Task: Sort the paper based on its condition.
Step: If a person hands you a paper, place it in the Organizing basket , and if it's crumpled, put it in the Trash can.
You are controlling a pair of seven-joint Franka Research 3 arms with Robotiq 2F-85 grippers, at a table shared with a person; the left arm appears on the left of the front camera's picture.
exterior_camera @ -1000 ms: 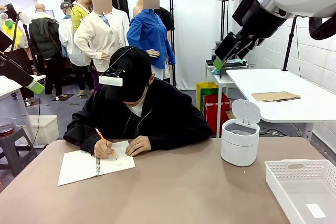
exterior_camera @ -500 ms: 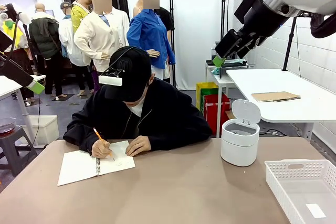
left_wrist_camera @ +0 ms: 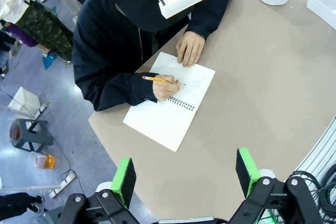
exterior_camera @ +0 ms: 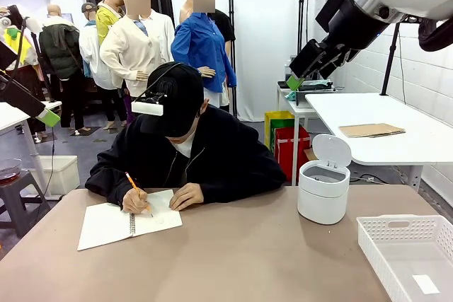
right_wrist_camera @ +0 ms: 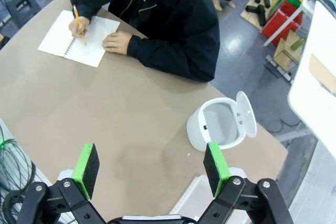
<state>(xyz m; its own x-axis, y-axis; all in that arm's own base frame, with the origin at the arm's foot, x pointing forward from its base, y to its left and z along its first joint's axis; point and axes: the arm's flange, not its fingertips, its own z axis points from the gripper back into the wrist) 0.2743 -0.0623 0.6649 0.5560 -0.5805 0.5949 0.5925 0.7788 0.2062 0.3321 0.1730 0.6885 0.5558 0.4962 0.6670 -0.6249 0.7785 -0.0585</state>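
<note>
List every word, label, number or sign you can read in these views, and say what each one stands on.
No text can be read in any view.
Notebook: faint pencil marks by the person's hand, too small to read.
White slip in the basket: no print can be made out.
Dark mark on the white bin: too small to read.

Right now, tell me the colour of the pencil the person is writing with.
The pencil is orange, clearest in the left wrist view.
</note>
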